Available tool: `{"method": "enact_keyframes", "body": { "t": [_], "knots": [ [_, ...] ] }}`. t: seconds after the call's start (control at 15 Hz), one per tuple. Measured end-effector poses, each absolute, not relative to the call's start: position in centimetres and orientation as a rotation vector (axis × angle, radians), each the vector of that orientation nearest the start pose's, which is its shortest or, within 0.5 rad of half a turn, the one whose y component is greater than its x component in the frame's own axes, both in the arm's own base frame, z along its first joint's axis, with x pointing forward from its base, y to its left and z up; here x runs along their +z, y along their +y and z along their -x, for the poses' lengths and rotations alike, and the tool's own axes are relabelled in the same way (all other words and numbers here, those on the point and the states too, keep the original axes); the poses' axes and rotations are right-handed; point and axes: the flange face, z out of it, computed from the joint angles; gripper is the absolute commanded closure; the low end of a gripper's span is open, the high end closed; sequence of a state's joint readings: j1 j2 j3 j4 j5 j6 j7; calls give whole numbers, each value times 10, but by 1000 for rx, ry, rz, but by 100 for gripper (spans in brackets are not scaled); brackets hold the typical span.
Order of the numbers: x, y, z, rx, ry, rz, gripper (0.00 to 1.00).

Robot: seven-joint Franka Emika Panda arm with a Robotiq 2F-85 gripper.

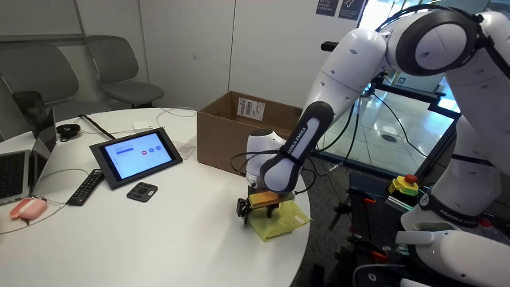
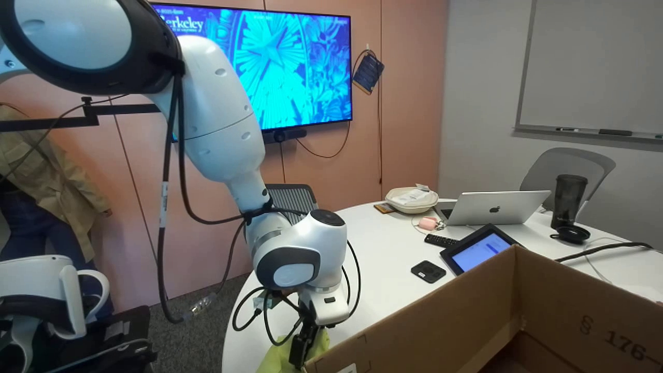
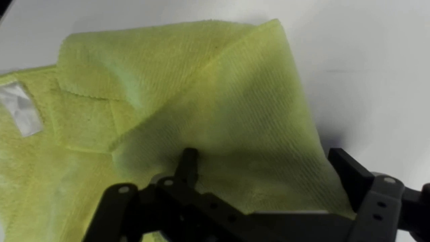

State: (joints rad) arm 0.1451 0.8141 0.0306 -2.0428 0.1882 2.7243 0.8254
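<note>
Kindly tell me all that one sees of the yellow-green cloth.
The cloth is yellow-green and looks like towelling, finely ribbed on its upper fold, fuzzier around a white tag. It lies folded and slightly rumpled on the white table, near the rounded edge. The jaws stand open over one side of it, one above the cloth, the other at its edge; whether they touch it is unclear.
</note>
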Motion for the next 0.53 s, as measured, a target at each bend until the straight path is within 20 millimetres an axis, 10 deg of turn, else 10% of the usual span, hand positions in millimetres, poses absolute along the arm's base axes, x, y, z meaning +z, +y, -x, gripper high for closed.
{"method": "enact_keyframes", "body": {
  "t": [0.53],
  "knots": [
    [26,97,-544,308,1141,2893,89]
  ]
}}
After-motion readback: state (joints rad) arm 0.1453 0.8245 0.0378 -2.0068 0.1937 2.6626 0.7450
